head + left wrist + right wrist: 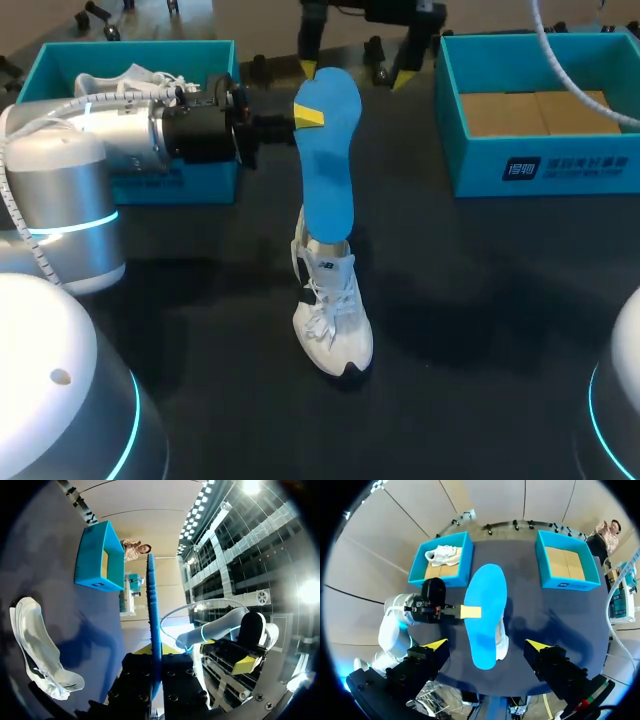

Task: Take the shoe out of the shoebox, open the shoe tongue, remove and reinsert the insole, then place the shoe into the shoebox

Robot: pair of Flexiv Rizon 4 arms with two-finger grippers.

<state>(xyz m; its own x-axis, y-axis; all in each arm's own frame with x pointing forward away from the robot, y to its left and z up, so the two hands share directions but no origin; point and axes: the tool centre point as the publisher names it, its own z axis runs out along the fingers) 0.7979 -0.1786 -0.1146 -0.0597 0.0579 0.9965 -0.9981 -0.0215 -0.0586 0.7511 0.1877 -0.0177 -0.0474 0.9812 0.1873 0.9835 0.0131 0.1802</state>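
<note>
Above the middle of the dark table, the left gripper is clamped on one long edge of the blue insole. It holds the insole broad face up in the air over the white shoe. That shoe stands on its sole on the tabletop, laces up. The right gripper hangs over the insole with its fingers spread wide, gripping nothing. Further back, the left shoebox holds a second white shoe, and the right shoebox shows its cardboard floor.
</note>
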